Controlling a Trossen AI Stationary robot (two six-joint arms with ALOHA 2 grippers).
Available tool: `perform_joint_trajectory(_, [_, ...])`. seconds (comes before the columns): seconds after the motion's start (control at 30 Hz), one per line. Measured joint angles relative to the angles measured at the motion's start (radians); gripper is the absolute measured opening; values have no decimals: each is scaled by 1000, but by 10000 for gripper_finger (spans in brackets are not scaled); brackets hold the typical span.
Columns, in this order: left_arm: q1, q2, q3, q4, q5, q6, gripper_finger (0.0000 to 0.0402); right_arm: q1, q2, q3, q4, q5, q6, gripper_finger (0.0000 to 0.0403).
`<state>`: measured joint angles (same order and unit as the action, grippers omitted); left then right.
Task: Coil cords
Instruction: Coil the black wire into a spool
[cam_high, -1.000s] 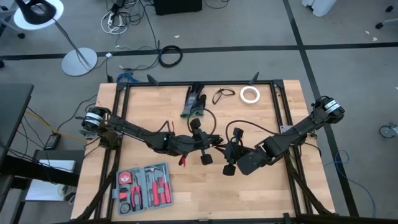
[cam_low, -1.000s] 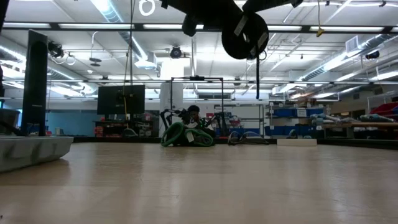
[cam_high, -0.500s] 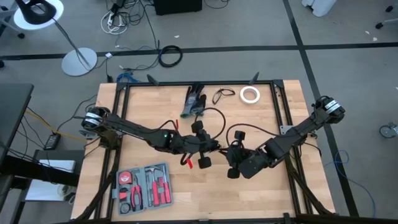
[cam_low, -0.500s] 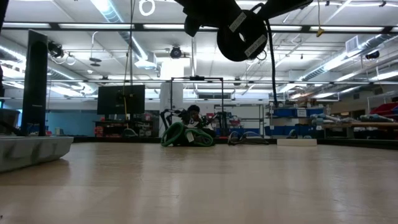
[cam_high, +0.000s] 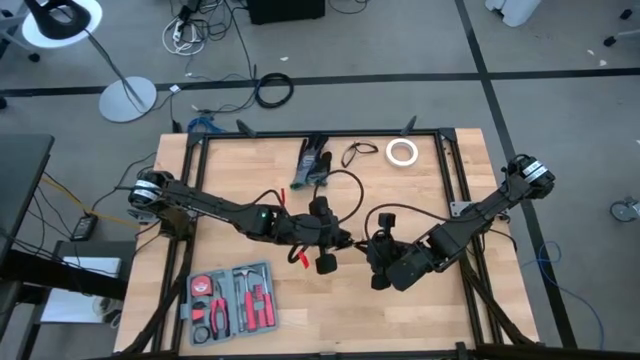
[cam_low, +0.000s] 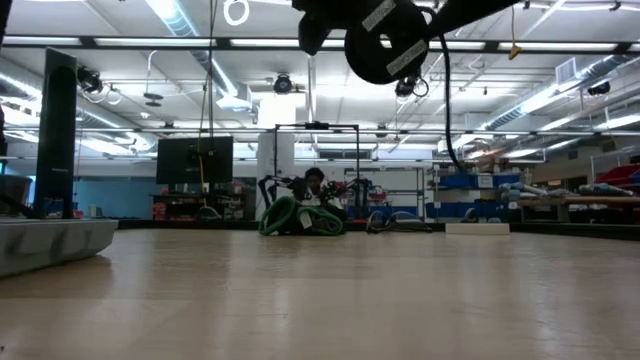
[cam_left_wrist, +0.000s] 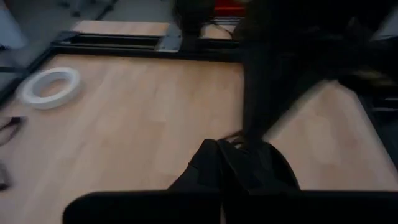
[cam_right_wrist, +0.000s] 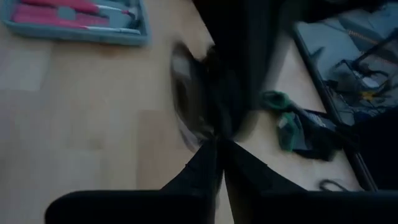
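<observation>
Cords (cam_high: 340, 200) hang between left gripper (cam_high: 335, 240) and right gripper (cam_high: 372, 248), above table (cam_high: 420, 320).

You look straight down on the table (cam_high: 250, 195) from above, and level across it from its top. Both wrist cameras sit close over it.
</observation>
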<state>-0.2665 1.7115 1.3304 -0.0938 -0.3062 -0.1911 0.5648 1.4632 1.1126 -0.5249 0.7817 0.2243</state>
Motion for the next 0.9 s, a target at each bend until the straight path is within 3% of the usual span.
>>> perform_joint_trajectory(0.17, [-6,-2,5,38,90,-31,0,-4,1,0,-46,40,30,15])
perform_joint_trajectory(0.37, [-11,-2,4,58,48,-2,0,-4,1,-2,-39,34,45,15])
perform_joint_trajectory(0.67, [-13,-2,5,140,-36,83,0,-2,2,-2,-30,-13,96,53])
perform_joint_trajectory(0.9, [-12,-2,5,121,-81,108,0,46,-5,-3,-148,-7,216,75])
